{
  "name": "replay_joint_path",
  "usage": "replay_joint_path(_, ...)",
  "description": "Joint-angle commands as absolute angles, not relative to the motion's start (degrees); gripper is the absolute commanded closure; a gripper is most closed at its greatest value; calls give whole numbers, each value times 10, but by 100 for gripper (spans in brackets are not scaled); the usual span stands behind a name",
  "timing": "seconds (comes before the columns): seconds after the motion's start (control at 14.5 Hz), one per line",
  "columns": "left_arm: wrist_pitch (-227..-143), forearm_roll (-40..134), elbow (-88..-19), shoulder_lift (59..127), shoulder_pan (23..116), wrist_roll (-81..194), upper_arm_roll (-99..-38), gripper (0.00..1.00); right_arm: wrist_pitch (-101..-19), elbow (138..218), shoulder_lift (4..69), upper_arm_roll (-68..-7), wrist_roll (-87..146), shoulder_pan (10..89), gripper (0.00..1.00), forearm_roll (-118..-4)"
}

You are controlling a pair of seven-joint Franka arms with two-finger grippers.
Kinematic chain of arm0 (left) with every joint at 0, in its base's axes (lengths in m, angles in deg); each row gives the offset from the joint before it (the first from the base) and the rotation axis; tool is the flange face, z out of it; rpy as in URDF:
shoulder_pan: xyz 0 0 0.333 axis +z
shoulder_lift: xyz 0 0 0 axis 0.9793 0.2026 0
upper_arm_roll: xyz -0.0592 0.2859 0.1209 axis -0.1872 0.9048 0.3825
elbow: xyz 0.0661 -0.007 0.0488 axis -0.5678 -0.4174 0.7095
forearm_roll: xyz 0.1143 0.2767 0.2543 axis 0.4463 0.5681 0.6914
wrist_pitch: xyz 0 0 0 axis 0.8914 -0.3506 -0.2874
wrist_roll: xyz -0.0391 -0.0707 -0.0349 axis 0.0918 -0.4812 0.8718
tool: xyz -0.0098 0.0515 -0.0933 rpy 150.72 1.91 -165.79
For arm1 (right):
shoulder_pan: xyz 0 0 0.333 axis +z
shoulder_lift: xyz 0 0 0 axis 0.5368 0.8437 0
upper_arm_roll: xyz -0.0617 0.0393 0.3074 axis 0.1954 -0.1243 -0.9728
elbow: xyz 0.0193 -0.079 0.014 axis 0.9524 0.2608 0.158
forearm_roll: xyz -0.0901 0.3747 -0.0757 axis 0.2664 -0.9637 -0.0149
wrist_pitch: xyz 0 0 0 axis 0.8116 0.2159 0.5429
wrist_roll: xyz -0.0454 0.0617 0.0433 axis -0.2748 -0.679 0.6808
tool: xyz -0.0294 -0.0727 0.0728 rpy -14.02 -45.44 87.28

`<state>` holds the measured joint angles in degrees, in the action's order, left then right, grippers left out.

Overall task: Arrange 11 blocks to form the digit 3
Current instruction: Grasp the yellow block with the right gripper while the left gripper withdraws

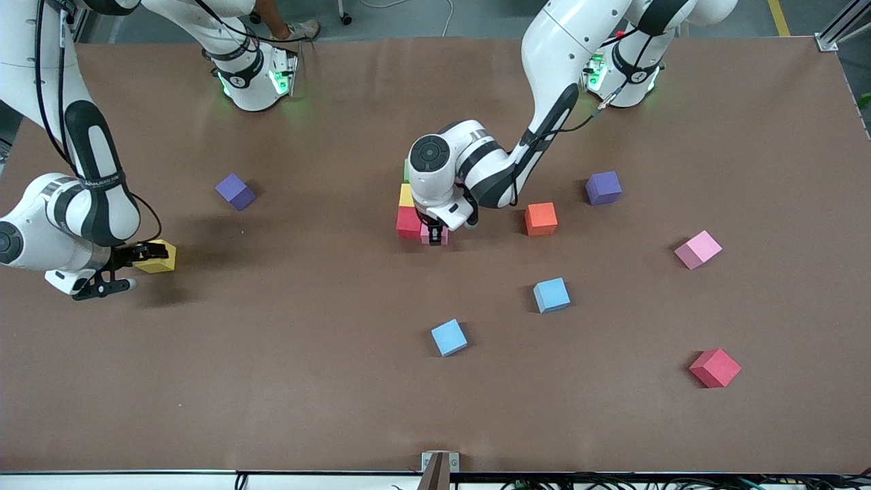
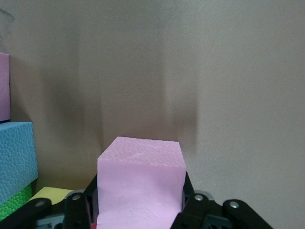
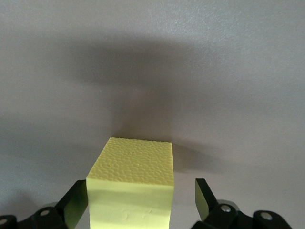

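Note:
A line of blocks lies mid-table: green, yellow and red, partly hidden under the left arm. My left gripper is shut on a pink block, held low right beside the red one. At the edge of the left wrist view I see blue, pink, green and yellow blocks. My right gripper is open at the right arm's end, its fingers either side of a loose yellow block, with a gap at one finger.
Loose blocks lie scattered: purple, a second purple, orange, pink, blue, a second blue, and red toward the table's front edge.

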<state>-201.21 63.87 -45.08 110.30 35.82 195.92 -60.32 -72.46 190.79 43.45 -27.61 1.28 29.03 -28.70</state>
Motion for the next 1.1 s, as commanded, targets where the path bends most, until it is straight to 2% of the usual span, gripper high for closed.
replay_joint_path(0.0, -2024, 648, -476, 1086, 350, 1973, -601, 74, -733, 1918, 428, -281, 10, 288, 42, -294)
replay_joint_path(0.07, -2024, 648, -477, 1086, 350, 1973, -601, 74, -734, 1918, 431, -282, 11, 288, 53, -295)
replay_joint_path(0.28, -2025, 649, -482, 1086, 348, 1973, -601, 72, -741, 1916, 432, -286, 11, 288, 61, -295)
replay_joint_path(0.41, -2024, 649, -485, 1086, 348, 1969, -601, 52, -734, 1909, 430, -293, 27, 288, 61, -295)
replay_joint_path(0.48, -2023, 649, -486, 1086, 348, 1964, -601, 30, -731, 1901, 430, -295, 40, 289, 61, -295)
replay_joint_path(0.55, -2021, 649, -486, 1086, 349, 1963, -601, 0, -724, 1888, 430, -307, 41, 292, 61, -295)
replay_joint_path(0.83, -1991, 649, -488, 1063, 357, 1944, -602, 0, -671, 1813, 430, -359, 50, 310, 62, -342)
replay_joint_path(1.04, -1987, 648, -510, 1029, 359, 1917, -602, 0, -674, 1768, 436, -369, 105, 377, 62, -355)
